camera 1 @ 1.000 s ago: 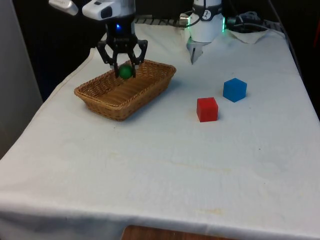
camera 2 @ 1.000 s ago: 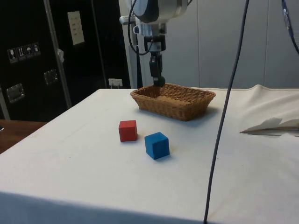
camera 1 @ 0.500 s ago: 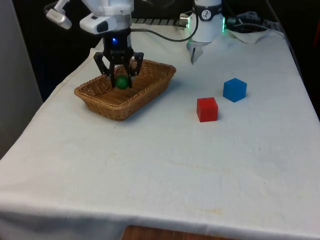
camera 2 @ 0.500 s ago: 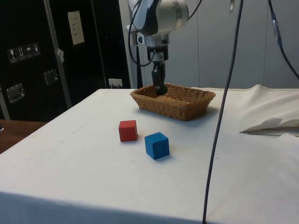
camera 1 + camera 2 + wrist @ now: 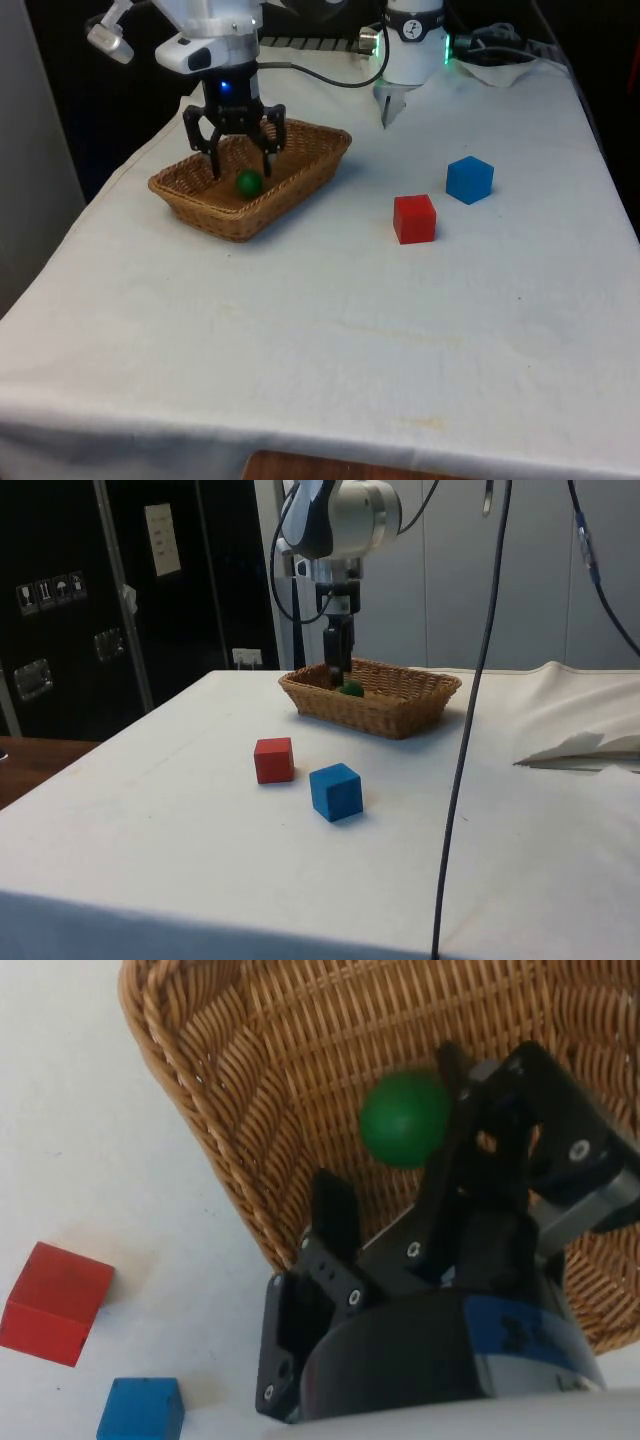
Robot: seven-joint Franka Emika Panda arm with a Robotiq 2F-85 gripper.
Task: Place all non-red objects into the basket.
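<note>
The table (image 5: 330, 330), under its white cloth, carries a brown wicker basket (image 5: 300, 185) toward the front view's left, with two cubes well apart from it toward the front view's right. In the front view the gripper (image 5: 240, 172) hangs over the basket with its fingers spread open and gripping nothing, and the green ball (image 5: 249, 182) lies on the woven floor just below and between the fingertips. The side view puts the gripper (image 5: 338, 677) down inside the basket's (image 5: 400, 712) left end, where the wall hides most of the green ball (image 5: 351, 689) and leaves a small green cap showing over the rim; whether the fingers are apart cannot be read from that angle. The wrist view looks down into the basket (image 5: 200, 1110) and shows the ball (image 5: 403, 1118) resting free on the weave beside one black finger, with a clear gap to the other. The blue cube (image 5: 469, 179) stands farther from the front camera than the red cube (image 5: 414, 218), the two near each other but not touching; in the side view the red cube (image 5: 273, 759) sits just beside the blue cube (image 5: 335, 791), and the wrist view catches both, red (image 5: 55, 1303) and blue (image 5: 141, 1411), on the cloth outside the basket's wall.
</note>
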